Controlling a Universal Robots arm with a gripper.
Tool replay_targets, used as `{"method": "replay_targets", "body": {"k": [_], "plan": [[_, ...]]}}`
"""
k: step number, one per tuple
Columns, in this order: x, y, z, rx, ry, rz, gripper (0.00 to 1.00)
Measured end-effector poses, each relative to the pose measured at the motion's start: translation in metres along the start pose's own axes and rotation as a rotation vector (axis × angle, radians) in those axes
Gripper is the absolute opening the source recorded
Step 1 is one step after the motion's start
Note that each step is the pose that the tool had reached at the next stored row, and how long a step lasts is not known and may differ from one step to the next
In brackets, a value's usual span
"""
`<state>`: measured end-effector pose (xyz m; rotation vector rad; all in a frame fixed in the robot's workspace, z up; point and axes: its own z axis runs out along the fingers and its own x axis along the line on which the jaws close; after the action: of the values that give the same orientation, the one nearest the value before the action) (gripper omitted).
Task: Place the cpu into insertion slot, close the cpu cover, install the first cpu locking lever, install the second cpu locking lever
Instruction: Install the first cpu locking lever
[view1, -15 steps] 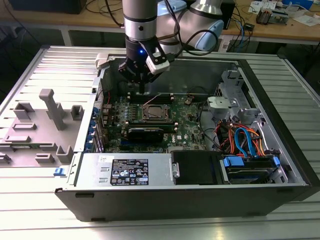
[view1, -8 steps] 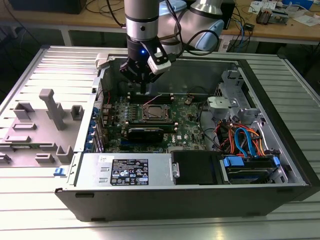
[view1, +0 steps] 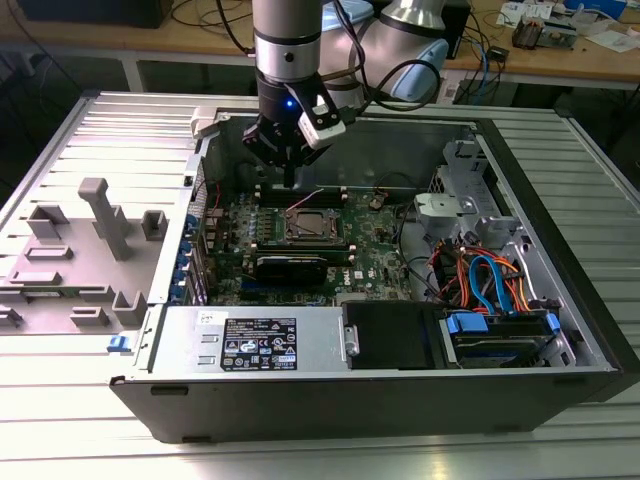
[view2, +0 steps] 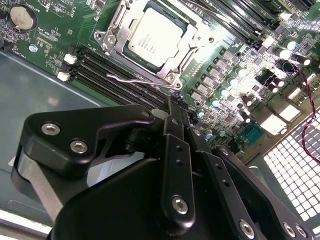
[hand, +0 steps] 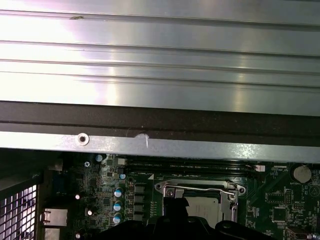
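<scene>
The cpu (view2: 154, 36) lies flat in the insertion slot (view2: 172, 77) on the green motherboard (view1: 375, 255), silver top up. The cpu cover (view2: 116, 31) lies down around it, its window framing the chip. A thin silver locking lever (view2: 131, 79) runs along the socket edge nearest me, its hooked end free. My gripper (view2: 172, 104) hangs just above that edge, black fingers (view2: 176, 150) shut together with nothing between them. In the exterior view the gripper (view1: 290, 182) stands upright over the far edge of the socket (view1: 310, 226). In the first wrist view the lever (hand: 200, 189) crosses the socket beside the cpu (hand: 206, 207).
Long black memory slots (view2: 107, 75) run beside the socket. The open case's wall (hand: 160, 142) is close behind the gripper. A power supply (view1: 255, 340) and a drive bay with blue and orange cables (view1: 490, 285) fill the near side. A grey fixture (view1: 95, 250) lies at the exterior view's left.
</scene>
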<state>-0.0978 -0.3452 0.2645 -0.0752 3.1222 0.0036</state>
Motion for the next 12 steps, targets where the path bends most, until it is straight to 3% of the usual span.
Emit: {"method": "replay_targets", "body": {"k": [8, 12], "plan": [[-0.0030, -0.0002, 0.0038, 0.0005, -0.0001, 0.000, 0.11], [-0.0096, -0.0005, 0.0076, 0.0005, -0.0001, 0.004, 0.11]]}}
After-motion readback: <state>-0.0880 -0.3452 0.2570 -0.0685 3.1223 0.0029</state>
